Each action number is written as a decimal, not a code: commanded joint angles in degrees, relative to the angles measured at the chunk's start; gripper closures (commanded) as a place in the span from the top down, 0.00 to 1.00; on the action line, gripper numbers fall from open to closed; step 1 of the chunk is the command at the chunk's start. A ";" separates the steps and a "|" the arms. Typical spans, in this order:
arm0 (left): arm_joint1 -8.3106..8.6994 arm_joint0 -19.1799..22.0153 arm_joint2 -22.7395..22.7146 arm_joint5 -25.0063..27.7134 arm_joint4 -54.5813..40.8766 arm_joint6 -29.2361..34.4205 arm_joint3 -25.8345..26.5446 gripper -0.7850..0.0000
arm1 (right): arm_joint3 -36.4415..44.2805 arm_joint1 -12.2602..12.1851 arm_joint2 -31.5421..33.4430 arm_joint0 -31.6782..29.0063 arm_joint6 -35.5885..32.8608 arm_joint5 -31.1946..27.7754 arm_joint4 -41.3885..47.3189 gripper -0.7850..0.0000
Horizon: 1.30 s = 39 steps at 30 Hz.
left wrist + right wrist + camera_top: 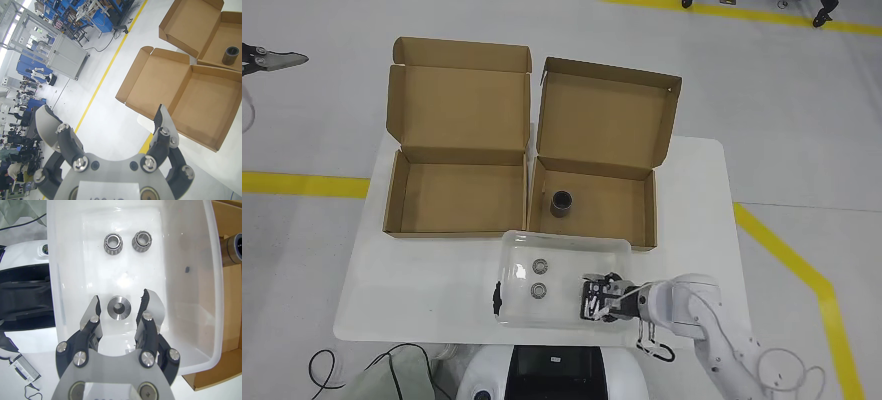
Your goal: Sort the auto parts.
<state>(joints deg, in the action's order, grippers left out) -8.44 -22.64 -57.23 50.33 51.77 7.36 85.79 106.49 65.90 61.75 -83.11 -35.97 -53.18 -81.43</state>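
Beyond the bin [562, 236], one sleeve [562, 204] sits boxed; inside the bin remain two bearings [113, 243] and a ring [119, 316], straddled by the open right hand [120, 300].

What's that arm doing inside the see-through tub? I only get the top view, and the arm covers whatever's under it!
Observer: The right gripper hangs over a shiny silver cone-shaped metal ring lying on the bottom of the clear plastic tub.
Operator: Did it grab it?
Observer: No. Its fingers are open, one on each side of the ring, with a gap on both sides.
Operator: Where's the other arm?
Observer: The left gripper is open and holds nothing. It is seen against the pale floor next to the empty brown cardboard box.
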 commanded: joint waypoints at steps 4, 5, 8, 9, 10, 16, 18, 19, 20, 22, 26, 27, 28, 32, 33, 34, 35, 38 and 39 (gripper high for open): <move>0.00 0.00 0.00 0.00 0.00 0.00 0.00 1.00 | -0.95 -0.13 -0.90 0.93 -1.24 0.33 0.43 0.53; 0.00 0.00 0.00 0.00 0.00 0.00 0.00 1.00 | -1.12 -0.15 -1.13 1.12 -1.48 0.41 0.50 0.53; 0.00 0.00 0.00 0.00 0.00 0.00 0.00 1.00 | -1.80 -0.17 -2.07 1.90 -2.04 0.39 0.75 0.54; 0.00 0.00 0.00 0.00 0.00 0.00 0.00 1.00 | -2.14 -0.15 -2.46 2.22 -2.36 0.38 0.84 0.55; 0.00 0.00 0.00 0.00 0.00 0.00 0.00 1.00 | -2.54 -0.14 -2.85 2.57 -2.85 0.40 0.99 0.55; 0.00 0.00 0.00 0.00 0.00 0.00 0.00 1.00 | -4.38 -0.02 -4.56 4.50 -5.87 1.87 2.21 0.57; 0.00 0.00 0.00 0.00 0.00 0.00 0.00 1.00 | -5.08 0.00 -5.07 5.01 -7.39 2.67 2.26 0.56; 0.00 0.00 0.00 0.00 0.00 0.00 0.00 1.00 | -5.31 0.03 -5.35 5.28 -7.82 2.91 2.52 0.53; 0.00 0.00 0.00 0.00 0.00 0.00 0.00 1.00 | -5.48 0.05 -5.60 5.56 -8.04 3.08 2.79 0.51; 0.00 0.00 0.00 0.00 0.00 0.00 0.00 1.00 | -5.82 0.06 -6.05 6.04 -8.45 3.20 3.26 0.47; 0.00 0.00 0.00 0.00 0.00 0.00 0.00 1.00 | -6.08 0.01 -6.63 6.64 -8.85 3.59 3.89 0.22; 0.00 0.00 0.00 0.00 0.00 0.00 0.00 1.00 | -6.10 -0.02 -6.73 6.74 -8.90 3.67 3.99 0.15; 0.00 0.00 0.00 0.00 0.00 0.00 0.00 1.00 | -6.06 -0.05 -6.82 6.83 -8.86 3.74 4.10 0.05; 0.00 0.00 0.00 0.00 0.00 0.00 0.00 1.00 | -5.87 -0.21 -7.10 7.08 -8.78 3.84 4.44 0.00; 0.00 0.00 0.00 0.00 0.00 0.00 0.00 1.00 | -5.73 -0.26 -7.12 7.10 -8.60 3.88 4.49 0.00; 0.00 0.00 0.00 0.00 0.00 0.00 0.00 1.00 | -5.61 -0.30 -7.02 7.03 -8.15 4.28 4.79 0.00; 0.00 0.00 0.00 0.00 0.00 0.00 0.00 1.00 | -5.40 -0.35 -6.90 6.97 -7.76 4.57 4.95 0.00; 0.00 0.00 0.00 0.00 0.00 0.00 0.00 1.00 | -4.19 -0.56 -6.18 6.64 -5.18 5.11 5.58 0.00; 0.00 0.00 0.00 0.00 0.00 0.00 0.00 1.00 | -3.78 -0.66 -5.82 6.41 -4.19 5.38 5.49 0.00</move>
<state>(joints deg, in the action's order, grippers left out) -8.44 -22.64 -57.23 50.33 51.77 7.36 85.79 102.38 65.32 55.61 -76.53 -41.07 -48.01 -75.88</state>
